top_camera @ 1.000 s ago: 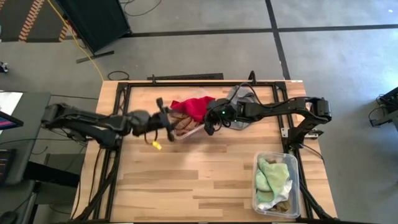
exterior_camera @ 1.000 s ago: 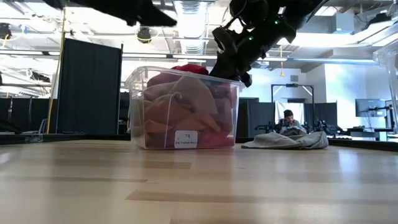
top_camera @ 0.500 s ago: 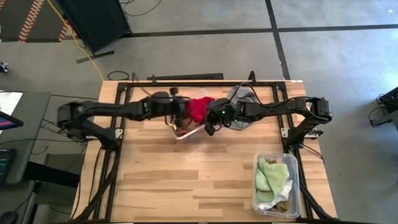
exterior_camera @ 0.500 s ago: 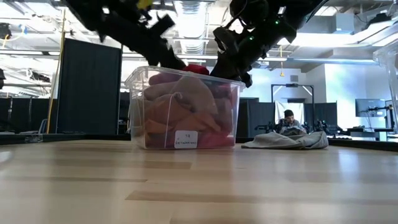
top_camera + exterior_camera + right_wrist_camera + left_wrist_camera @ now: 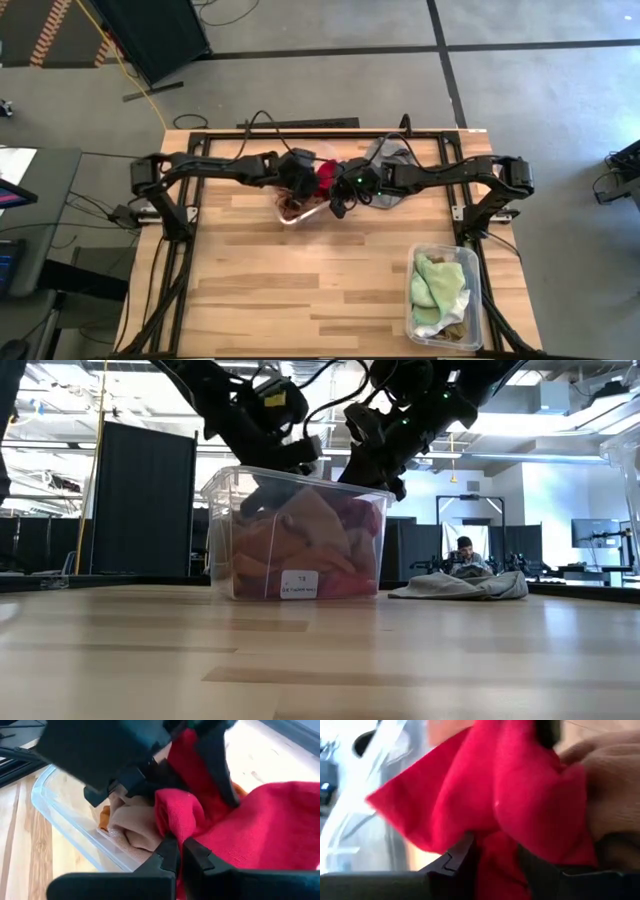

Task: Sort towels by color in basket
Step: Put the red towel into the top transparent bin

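Note:
A clear basket [image 5: 284, 212] stands at the table's far middle and holds a tan-brown towel [image 5: 134, 829], a rust-orange towel [image 5: 103, 818] and a red towel [image 5: 328, 180]. My left gripper [image 5: 312, 181] reaches in from the table's left and is part open at the red towel. My right gripper [image 5: 337, 200] comes from the table's right and is shut on the same towel. The two grippers stand close together over the basket [image 5: 225, 540]. A grey towel [image 5: 392, 155] lies crumpled on the table to the right of the basket. My left gripper has a bunched part of the red towel [image 5: 495, 862] at its two part-open fingers, slanting down from the table's left. The cloth billows slack beyond the fingers, over the tan-brown towel [image 5: 615, 795]. My right gripper pinches a fold of the red towel [image 5: 172, 827] between its two fingers, slanting down from the table's right. The remaining cloth [image 5: 270, 820] lies slack beside the fingers, inside the basket.
A second clear basket [image 5: 470, 322] with pale green towels [image 5: 435, 285] stands at the table's near right corner. Bare wood lies along the near side and near left. A person [image 5: 464, 550] sits in the room behind the table.
My left gripper has swung toward the table's right and down to the basket, tipping downward and rolling as it went. The red towel, earlier spread across the basket's top, has bunched up toward my right gripper and sunk below the rim.

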